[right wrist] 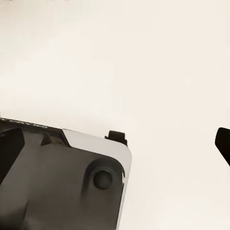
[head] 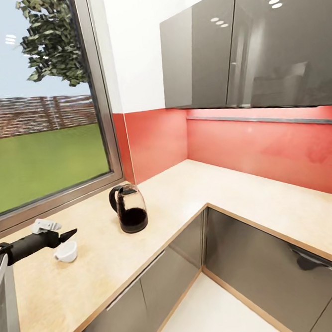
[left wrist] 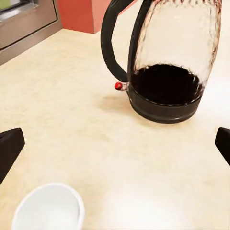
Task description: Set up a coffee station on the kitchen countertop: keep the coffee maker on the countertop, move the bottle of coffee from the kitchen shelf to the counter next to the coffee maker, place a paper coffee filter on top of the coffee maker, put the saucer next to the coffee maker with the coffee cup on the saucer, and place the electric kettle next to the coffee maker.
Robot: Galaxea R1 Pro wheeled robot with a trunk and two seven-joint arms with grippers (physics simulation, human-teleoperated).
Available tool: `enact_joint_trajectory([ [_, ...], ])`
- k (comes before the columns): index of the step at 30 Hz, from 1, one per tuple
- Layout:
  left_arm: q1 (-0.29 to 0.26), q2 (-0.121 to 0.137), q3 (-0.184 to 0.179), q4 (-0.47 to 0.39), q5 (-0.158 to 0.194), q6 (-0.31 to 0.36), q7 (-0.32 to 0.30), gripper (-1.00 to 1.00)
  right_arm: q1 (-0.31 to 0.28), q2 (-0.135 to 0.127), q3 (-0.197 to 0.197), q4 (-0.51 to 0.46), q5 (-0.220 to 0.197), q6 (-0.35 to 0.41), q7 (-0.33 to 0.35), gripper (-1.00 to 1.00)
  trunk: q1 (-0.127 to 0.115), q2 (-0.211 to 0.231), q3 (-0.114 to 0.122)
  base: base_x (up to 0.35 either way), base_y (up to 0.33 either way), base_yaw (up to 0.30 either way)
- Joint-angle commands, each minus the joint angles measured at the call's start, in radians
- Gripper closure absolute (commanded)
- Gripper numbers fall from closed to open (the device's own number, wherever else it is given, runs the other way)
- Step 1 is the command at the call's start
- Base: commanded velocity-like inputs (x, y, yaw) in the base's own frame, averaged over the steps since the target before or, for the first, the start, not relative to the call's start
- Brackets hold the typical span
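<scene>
Judging progress as early: electric kettle (head: 129, 209) and coffee cup (head: 66, 251) stand apart on the table (head: 228, 196), cup just beside the kettle's handle side, left hand (left wrist: 115, 143) spread wide and empty over the cup, right hand (right wrist: 115, 143) wide too, coffee maker grouping undone.

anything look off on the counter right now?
Nothing spilled or tipped. The kettle stands upright on the countertop. The cup sits bare on the worktop, no saucer under it, beside the open left gripper.
</scene>
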Motion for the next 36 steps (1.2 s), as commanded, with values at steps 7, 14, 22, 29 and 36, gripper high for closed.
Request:
enact_joint_trajectory([
  [7, -0.001, -0.001, 0.000, -0.001, -0.003, 0.008, -0.004, -1.00, -0.001, 0.000, 0.007, -0.002, -0.010, -0.004, 0.005, -1.00, 0.001, -0.002, -0.002, 0.097, -0.067, 0.000],
  [14, -0.001, -0.001, 0.001, 0.001, -0.004, 0.009, -0.004, -1.00, -0.001, 0.001, 0.007, -0.004, -0.010, -0.004, 0.006, -1.00, 0.001, -0.002, -0.002, 0.196, -0.191, 0.000],
  [22, -0.002, -0.001, 0.002, 0.000, -0.004, 0.007, -0.003, -1.00, -0.001, 0.001, 0.007, -0.004, -0.010, -0.004, 0.006, -1.00, 0.001, -0.002, -0.002, 0.189, -0.143, 0.000],
  [29, -0.002, -0.002, 0.002, 0.000, -0.004, 0.007, -0.002, -1.00, -0.001, 0.003, 0.007, -0.005, -0.010, -0.004, 0.006, -1.00, 0.001, -0.002, -0.002, 0.105, -0.024, 0.000],
  [36, -0.001, -0.005, 0.002, 0.000, -0.002, 0.007, 0.017, -1.00, -0.001, 0.004, 0.007, -0.005, -0.010, -0.004, 0.006, -1.00, 0.001, -0.002, -0.002, 0.206, -0.030, 0.000],
])
